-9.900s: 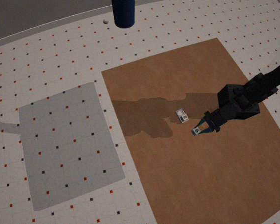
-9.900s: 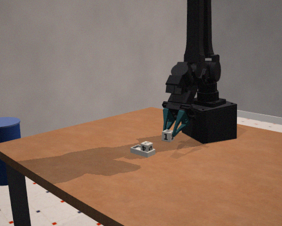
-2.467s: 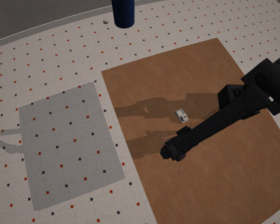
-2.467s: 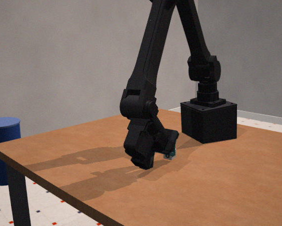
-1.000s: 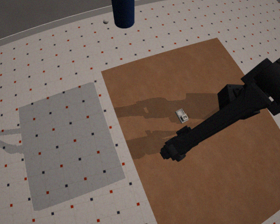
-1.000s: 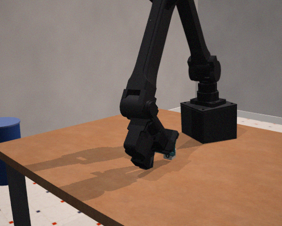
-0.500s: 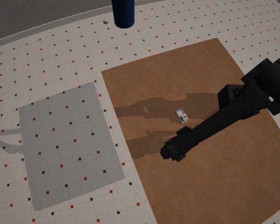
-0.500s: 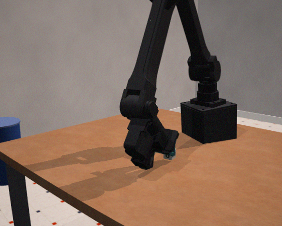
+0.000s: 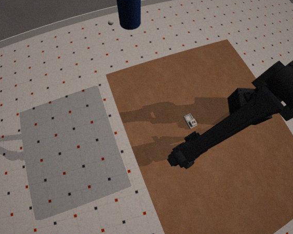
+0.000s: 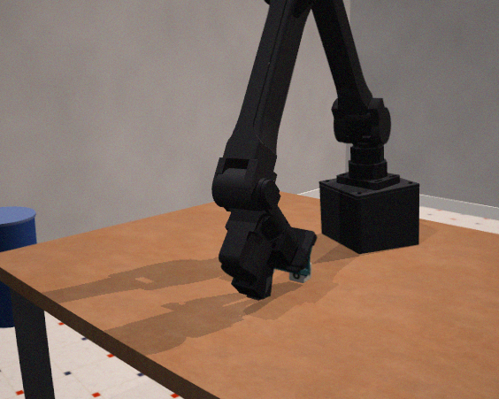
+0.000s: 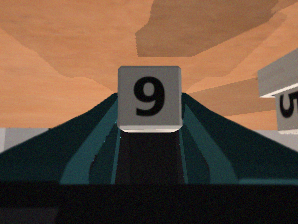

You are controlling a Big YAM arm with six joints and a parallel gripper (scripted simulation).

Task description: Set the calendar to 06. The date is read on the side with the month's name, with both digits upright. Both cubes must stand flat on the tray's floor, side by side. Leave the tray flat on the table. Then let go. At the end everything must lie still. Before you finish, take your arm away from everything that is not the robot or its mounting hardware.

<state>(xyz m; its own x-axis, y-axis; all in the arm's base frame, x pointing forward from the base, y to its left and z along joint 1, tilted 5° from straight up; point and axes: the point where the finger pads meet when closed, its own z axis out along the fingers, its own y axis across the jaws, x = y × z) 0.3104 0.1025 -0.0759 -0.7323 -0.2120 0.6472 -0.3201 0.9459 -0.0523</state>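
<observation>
Wrist view: your gripper [image 9: 192, 135] [image 10: 300, 271] [image 11: 149, 103] has its teal fingers closed on the sides of a pale grey cube with a black 9 [image 10: 298, 276] [image 11: 149, 99]. Another cube, topped with a 5 [image 9: 192, 123], sits at one end of the small pale tray [image 9: 187, 118] on the brown table [image 9: 212, 187] [image 10: 405, 318]. Turned wrongly, the 9 would read as 6; lowered askew, it could catch the tray or nudge its neighbour. The forearm slopes down, wrist folded back toward the base.

Bold black "9" on the pale cube [image 11: 149, 99]; "5" on another cube [image 9: 192, 122].
</observation>
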